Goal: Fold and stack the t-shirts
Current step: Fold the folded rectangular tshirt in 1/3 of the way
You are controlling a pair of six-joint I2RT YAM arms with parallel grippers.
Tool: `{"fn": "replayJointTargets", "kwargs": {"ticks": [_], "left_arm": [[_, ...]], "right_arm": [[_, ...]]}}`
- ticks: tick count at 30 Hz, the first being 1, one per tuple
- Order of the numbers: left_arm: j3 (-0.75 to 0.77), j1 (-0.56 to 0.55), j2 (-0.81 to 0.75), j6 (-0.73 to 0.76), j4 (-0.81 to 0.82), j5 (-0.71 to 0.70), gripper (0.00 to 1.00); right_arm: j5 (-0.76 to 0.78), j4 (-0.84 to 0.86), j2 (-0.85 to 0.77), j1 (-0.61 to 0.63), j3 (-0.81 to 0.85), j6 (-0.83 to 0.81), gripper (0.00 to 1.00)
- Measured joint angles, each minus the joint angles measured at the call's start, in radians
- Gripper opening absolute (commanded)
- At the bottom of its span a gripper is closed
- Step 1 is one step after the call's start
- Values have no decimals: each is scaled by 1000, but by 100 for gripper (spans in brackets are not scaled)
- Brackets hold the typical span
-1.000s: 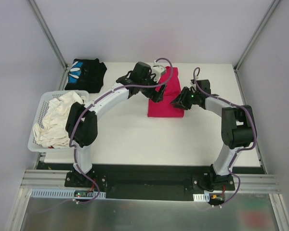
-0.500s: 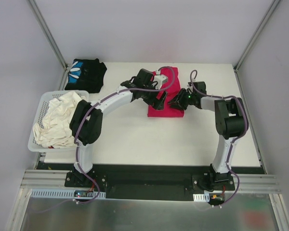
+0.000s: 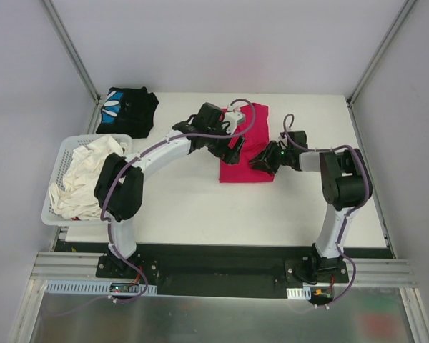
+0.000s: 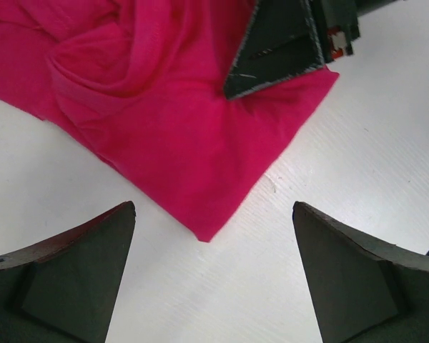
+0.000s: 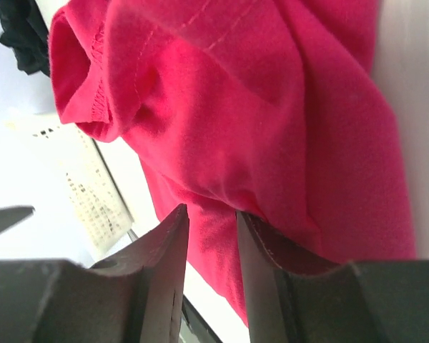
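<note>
The magenta t-shirt lies folded in a rough rectangle at the table's middle back. My right gripper is at its near right edge, its jaws narrow with a fold of the magenta t-shirt between them; the right gripper is part open around that fold. My left gripper hovers over the shirt's left side. Seen from the wrist, the left gripper is wide open above a corner of the magenta t-shirt, touching nothing. The black t-shirt with a blue-and-white print sits bunched at the back left corner.
A white lattice basket full of pale cloths stands at the table's left edge. Metal frame posts rise at the back corners. Both arms arch over the table's middle.
The right gripper has drawn toward the near side with the shirt's edge, and the shirt's near edge has shifted nearer. The left gripper stayed open and moved slightly.
</note>
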Motion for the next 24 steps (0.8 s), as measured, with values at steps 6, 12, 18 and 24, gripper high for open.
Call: {"fn": "replayJointTargets", "kwargs": {"ticks": [6, 12, 18, 24], "left_arm": [[-18, 1, -37, 5, -1, -36, 92], [-32, 2, -89, 2, 1, -59, 91], [-81, 2, -131, -16, 8, -61, 91], [-113, 2, -148, -32, 7, -61, 91]], "right_arm": [[8, -26, -137, 11, -168, -7, 38], [35, -105, -321, 53, -351, -33, 38], [58, -161, -489, 84, -498, -37, 39], [112, -295, -574, 85, -453, -80, 39]]}}
